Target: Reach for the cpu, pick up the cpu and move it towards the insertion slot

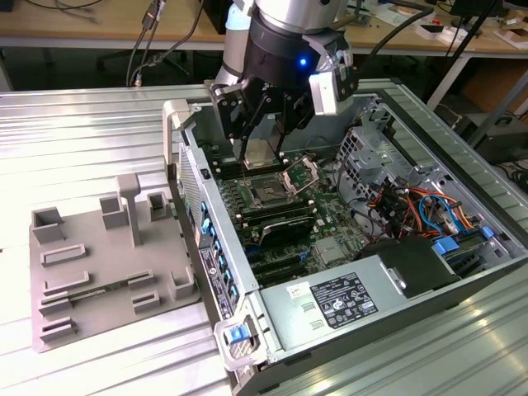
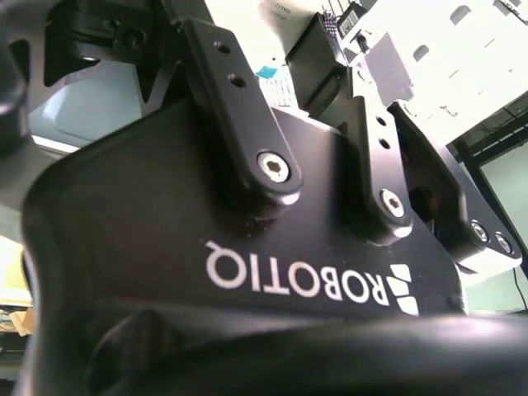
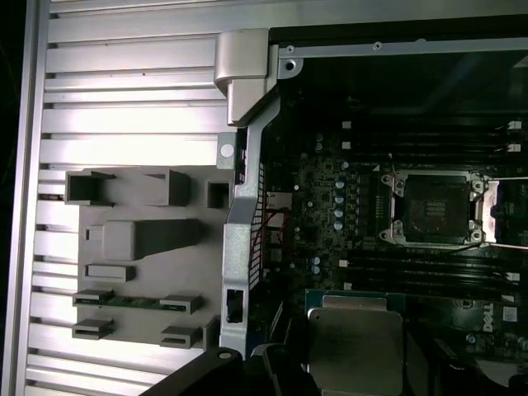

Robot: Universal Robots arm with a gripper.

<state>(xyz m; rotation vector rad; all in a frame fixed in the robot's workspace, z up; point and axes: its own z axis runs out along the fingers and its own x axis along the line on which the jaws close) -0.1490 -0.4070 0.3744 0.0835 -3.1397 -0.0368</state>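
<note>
Nearest the lens in the exterior view, a blue latch (image 1: pixel 238 333) sits on the front corner of the open computer case (image 1: pixel 188 173), just beside the power supply (image 1: pixel 346 299) with its white label; starting from the exterior view's left, a grey plastic tray (image 1: pixel 99 272) with raised rectangular frames lies flat on the ribbed metal bench (image 1: pixel 82 124), touching the case's side wall; further right, inside the case, the green board (image 1: pixel 330 216) carries the insertion slot (image 1: pixel 268 194), a dark square socket whose silvery frame stands hinged open; just above and behind the slot hangs the gripper (image 1: pixel 257 153), its dark fingers (image 1: pixel 229 115) about half open, gripping the cpu (image 1: pixel 258 155), which is held flat and clear of the board; on the exterior view's right, bundles of coloured cables (image 1: pixel 421 210) and a drive cage (image 1: pixel 367 148) fill the far end of the case; in the first wrist view the cpu (image 3: pixel 356 342) shows its silvery top and greenish rim, near the insertion slot (image 3: pixel 436 208) but not over it, with the tray (image 3: pixel 140 247) on the bench beyond the case wall; in the second wrist view the gripper's black body and finger links (image 2: pixel 239 107) are seen close up.
</note>
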